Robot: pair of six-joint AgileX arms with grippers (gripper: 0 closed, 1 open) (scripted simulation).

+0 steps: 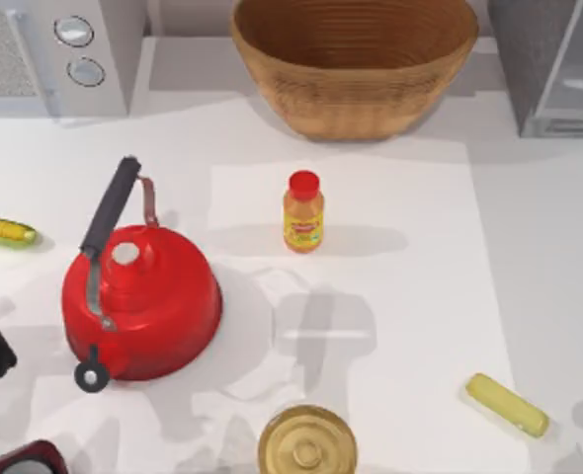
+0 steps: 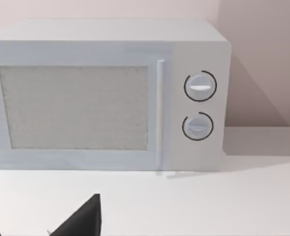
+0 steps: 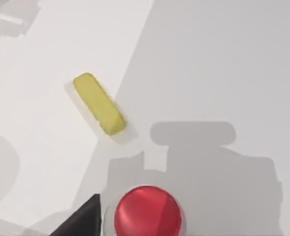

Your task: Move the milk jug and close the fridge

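Two grippers are in play, and neither is on a task item. The fridge [image 1: 553,69], the biggest thing here, stands at the table's far right corner, well apart from both sets of jaws. Its pale door panel seems to angle away from the speckled side, so I judge that the closing is not yet done. I cannot tell from these views where the milk jug is.

The microwave [image 2: 108,96] sits straight ahead of the left gripper [image 2: 42,223]. That gripper's jaws stand apart with nothing between them, pointing at the oven's door rather than at anything to be moved, which reads as a parked pose. The woven basket [image 1: 356,69] sits to one side of the left jaws, between the microwave and the fridge. The red kettle [image 1: 138,301] sits near the left arm.

The orange bottle [image 1: 303,212] stands upright at mid-table, well apart from either gripper, and it is not the carton wanted. A round gold lid [image 1: 306,442] lies at the near edge.

The right gripper [image 3: 78,223] hangs above the table and looks down. One dark finger shows, so I cannot tell how its jaws are set. Just beside that finger is a round red top [image 3: 147,212] that I cannot identify. A yellow block [image 3: 98,104] lies flat farther off. A corn cob [image 1: 3,230] lies near the left arm.
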